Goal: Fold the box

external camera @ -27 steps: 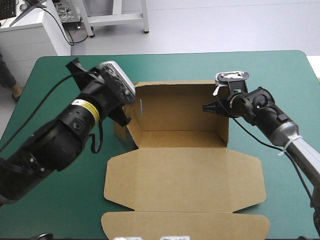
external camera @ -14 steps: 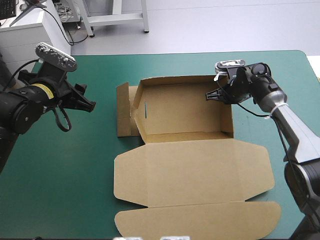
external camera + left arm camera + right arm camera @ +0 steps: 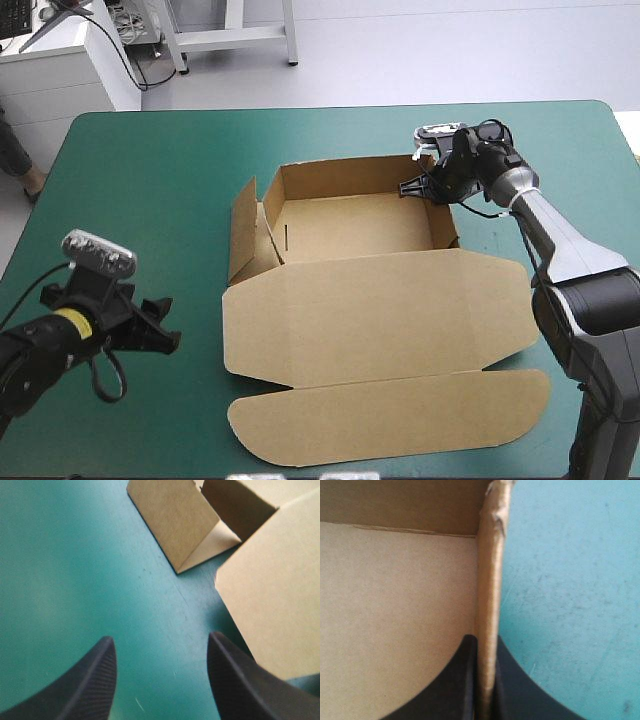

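**A:** What has changed just now?

**B:** The left gripper (image 3: 166, 336) has pulled away from the box (image 3: 350, 225). Earlier it was up against the left side; now it hangs low over the near-left of the teal-green cover (image 3: 150, 180), well apart from the board, with its black fingers spread wide and nothing between them.

**A:** And the side it let go of?

**B:** The left flap (image 3: 243, 228) stands splayed outward, not lying against the tray. From the left wrist view it looks like a loose wedge, open at its foot. It seems untucked, though I can't see the slot clearly.

**A:** The other arm?

**B:** The right gripper (image 3: 412, 187) has stayed at the far right corner. Its fingers are pressed nearly together, pinching the right wall (image 3: 446, 215) by its top edge. The right wrist view shows the board edge between the two tips.

**A:** Where does the box sit?

**B:** Mid-table, as an open tray. The back and right walls are up, and the lid (image 3: 380, 310) lies flat toward the near edge.

**A:** What does that mean for the fold?

**B:** I judge the right side held, and the left side still to be raised and tucked.

**A:** Any writing?

**B:** None on the board. There is a yellow band (image 3: 68, 322) on the left arm, too small to read.
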Robot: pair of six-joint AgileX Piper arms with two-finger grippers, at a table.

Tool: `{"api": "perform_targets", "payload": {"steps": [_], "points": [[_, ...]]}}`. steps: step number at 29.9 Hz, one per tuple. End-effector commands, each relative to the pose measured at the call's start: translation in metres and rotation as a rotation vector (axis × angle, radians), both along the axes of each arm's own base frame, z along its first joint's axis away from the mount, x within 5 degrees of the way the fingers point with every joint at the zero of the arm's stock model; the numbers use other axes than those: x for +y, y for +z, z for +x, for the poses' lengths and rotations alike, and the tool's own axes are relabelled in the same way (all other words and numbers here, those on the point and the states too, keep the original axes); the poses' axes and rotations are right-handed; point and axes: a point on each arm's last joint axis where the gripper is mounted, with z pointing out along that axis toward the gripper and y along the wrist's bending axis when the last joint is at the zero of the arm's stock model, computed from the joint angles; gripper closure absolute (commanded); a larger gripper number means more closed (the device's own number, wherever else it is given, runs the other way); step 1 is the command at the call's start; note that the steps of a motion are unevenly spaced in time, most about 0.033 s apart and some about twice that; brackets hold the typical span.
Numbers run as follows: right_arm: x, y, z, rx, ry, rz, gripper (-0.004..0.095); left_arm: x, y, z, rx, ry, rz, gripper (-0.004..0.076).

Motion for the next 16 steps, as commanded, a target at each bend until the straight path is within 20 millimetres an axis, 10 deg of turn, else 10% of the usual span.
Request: {"api": "perform_targets", "payload": {"steps": [1,5,16], "points": [[0.004,0.006,-0.005,0.02,0.029,0.009,0.0927,0.008,-0.007,-0.023,-0.074,0.03,-0.06,0.0435],[0.004,0.006,-0.005,0.02,0.029,0.009,0.0927,0.016,-0.026,-0.045,-0.059,0.056,-0.085,0.0737],[0.004,0.028,-0.004,0.005,0.053,0.005,0.0705,0.04,-0.034,-0.08,-0.1,0.179,-0.04,0.0732]]}}
